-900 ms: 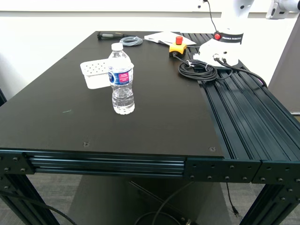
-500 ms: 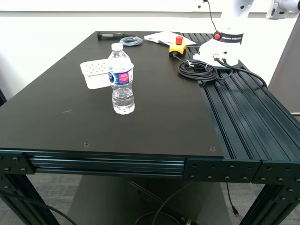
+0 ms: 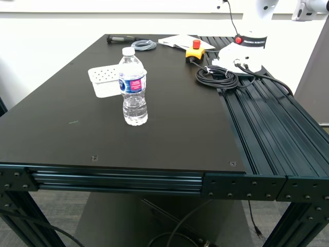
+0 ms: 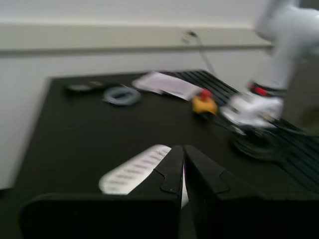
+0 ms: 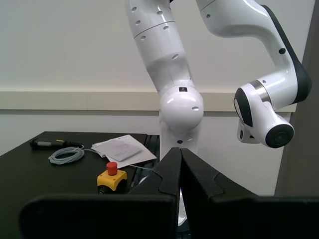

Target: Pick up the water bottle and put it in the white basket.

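Black table (image 3: 169, 123): water bottle (image 3: 133, 87) upright, just in front of white basket (image 3: 105, 80); neither gripped. My first gripper (image 4: 183, 172) and my second gripper (image 5: 180, 172): jaws closed, empty; whole task remains.

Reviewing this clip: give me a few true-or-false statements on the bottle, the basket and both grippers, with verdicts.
1. The water bottle stands upright on the table. True.
2. The bottle is inside the white basket. False: it stands on the table in front of the basket.
3. My first gripper grips the bottle. False: its jaws are shut on nothing.
4. My second gripper is shut. True.
5. The bottle's cap is off. False: the white cap is on.
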Motion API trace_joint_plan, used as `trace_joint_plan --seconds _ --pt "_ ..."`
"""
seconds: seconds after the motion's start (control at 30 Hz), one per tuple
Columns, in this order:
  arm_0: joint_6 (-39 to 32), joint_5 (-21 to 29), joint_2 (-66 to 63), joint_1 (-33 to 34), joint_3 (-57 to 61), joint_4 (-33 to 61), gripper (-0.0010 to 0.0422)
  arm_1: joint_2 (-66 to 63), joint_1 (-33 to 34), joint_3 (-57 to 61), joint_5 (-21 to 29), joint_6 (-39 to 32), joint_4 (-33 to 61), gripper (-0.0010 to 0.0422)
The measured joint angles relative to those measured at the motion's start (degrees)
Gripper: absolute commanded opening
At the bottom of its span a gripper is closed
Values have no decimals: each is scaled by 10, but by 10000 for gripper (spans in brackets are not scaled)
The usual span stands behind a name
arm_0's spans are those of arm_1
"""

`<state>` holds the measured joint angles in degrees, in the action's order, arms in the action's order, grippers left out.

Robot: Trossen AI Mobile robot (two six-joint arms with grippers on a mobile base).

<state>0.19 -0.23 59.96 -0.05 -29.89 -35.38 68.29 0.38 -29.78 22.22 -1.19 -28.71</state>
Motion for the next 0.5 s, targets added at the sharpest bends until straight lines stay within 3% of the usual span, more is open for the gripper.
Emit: trace_joint_plan --seconds 0.1,0.33,0.5 --pt "0 0 0 0 0 0 1 55 15 -1 89 -18 -2 0" --pt "0 0 0 0 0 0 1 139 35 -8 118 -45 -9 10" --pt "0 0 0 0 0 0 1 167 37 -17 164 -65 -23 81"
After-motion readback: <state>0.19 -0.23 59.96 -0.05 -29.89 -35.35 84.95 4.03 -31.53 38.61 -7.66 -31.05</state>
